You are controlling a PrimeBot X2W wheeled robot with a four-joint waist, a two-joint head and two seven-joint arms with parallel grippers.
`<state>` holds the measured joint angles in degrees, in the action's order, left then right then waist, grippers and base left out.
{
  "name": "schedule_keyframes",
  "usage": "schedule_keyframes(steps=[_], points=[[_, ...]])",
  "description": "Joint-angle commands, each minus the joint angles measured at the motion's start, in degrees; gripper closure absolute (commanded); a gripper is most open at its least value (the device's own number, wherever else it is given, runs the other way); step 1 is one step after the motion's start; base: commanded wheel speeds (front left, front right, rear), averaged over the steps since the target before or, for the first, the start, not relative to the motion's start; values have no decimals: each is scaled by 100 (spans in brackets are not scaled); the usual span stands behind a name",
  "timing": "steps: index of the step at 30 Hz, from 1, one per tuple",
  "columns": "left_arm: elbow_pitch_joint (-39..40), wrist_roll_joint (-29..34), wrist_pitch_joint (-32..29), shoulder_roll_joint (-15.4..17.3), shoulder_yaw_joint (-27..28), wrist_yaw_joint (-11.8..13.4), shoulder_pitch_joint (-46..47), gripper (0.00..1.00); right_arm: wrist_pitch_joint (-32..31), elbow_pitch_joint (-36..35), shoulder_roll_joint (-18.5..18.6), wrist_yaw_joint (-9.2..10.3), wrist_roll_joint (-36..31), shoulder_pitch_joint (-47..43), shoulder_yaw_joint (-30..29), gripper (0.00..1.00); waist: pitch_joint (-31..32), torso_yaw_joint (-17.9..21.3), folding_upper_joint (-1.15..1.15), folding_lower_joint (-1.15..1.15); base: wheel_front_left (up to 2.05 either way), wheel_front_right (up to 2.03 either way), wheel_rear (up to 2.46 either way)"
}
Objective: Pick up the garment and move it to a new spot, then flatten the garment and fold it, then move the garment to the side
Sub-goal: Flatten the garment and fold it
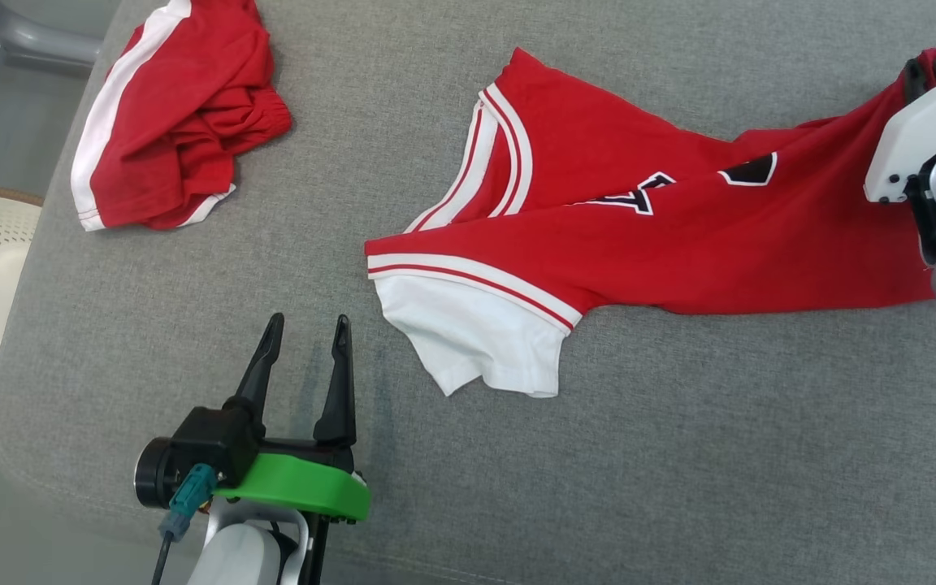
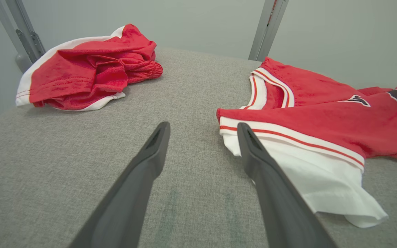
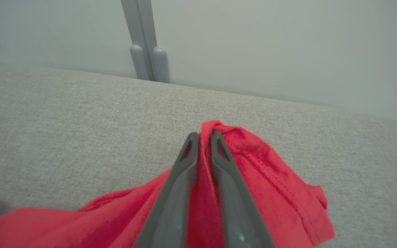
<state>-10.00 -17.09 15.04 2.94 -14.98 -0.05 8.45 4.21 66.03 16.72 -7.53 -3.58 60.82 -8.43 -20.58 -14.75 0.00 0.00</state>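
The red knit jersey with white striped trim and a white sleeve [image 1: 679, 236] lies stretched across the grey fabric-covered counter [image 1: 639, 455], well apart from the crumpled red-and-white shorts [image 1: 175, 122], on their right. The right gripper [image 3: 203, 136] grasps the jersey's end farthest from the shorts, with a fold of red cloth pinched between its nearly closed fingers. The left gripper [image 1: 305, 325] is spread wide and empty, on the jersey side of the shorts, just beside the white sleeve. The hold looks thin: a tug could slip the cloth free, or a one-sided pull could bunch the jersey, since the sleeve end is unheld
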Motion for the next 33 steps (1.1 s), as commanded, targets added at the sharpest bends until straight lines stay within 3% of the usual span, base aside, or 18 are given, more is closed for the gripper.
schedule_keyframes(steps=[1, 7, 17, 25, 33], points=[[-14, -6, 20, -4, 8, 23, 65, 0, 112, 55, -31, 8, -97, 50, -35, 0, 31, 66, 0, 0, 0, 0, 0], [-25, 11, 20, -2, 70, 37, -25, 0, 652, 174, -147, 8, -110, 14, -131, 0, 254, 410, 0, 0, 0, 0, 0], [-50, 127, 20, 2, 241, 19, -232, 0, 1059, 120, -352, 8, 427, -792, 433, 0, 782, 1072, 0, 0, 0, 0, 0], [-24, 171, 20, 1, 286, -5, -288, 0, 1100, -140, -475, 8, 1162, -1743, 794, 0, 807, 1069, 0, 0, 0, 0, 0], [-52, 194, 20, 1, 326, -39, -277, 0, 940, 5, -509, 8, 1615, -2058, 986, 0, 766, 859, 0, 0, 0, 0, 0]])
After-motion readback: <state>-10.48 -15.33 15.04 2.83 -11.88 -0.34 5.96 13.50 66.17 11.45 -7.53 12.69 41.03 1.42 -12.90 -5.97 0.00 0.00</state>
